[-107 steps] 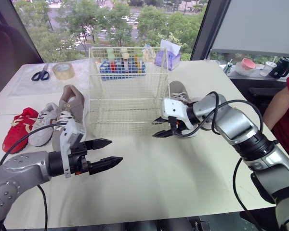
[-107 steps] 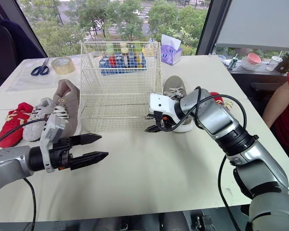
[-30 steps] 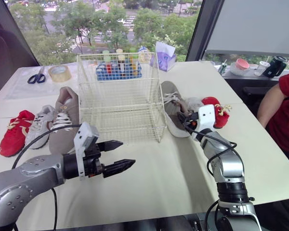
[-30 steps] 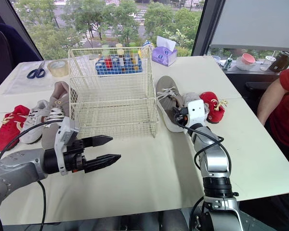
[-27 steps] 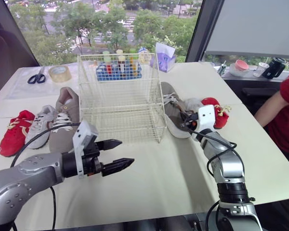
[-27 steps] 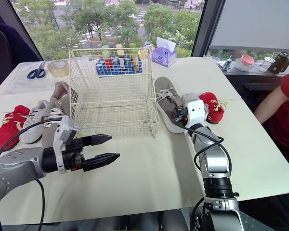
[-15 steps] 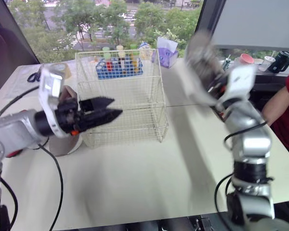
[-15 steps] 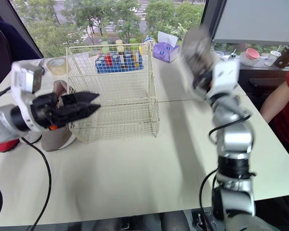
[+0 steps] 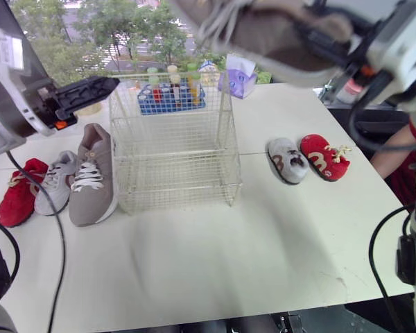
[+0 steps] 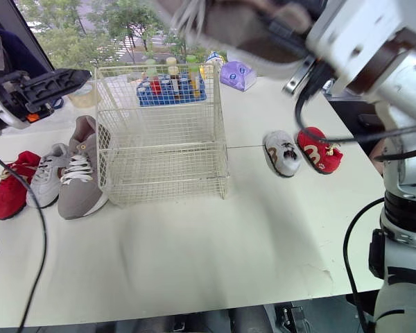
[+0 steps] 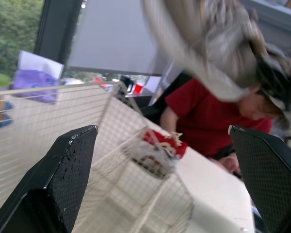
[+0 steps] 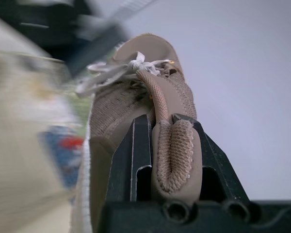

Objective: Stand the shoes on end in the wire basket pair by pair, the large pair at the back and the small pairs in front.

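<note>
The right pincer [image 12: 169,145] pinches the heel of the big tan cloth shoe [image 9: 263,31], high in the air over the white wire basket [image 9: 177,163] near the back edge of the white table [image 9: 215,263], and the left pincer [image 9: 109,83], up by the basket, is spread wide, holding nothing.

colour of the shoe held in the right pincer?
Taupe-beige knit shoe, pale laces; clearest in right wrist view.
</note>
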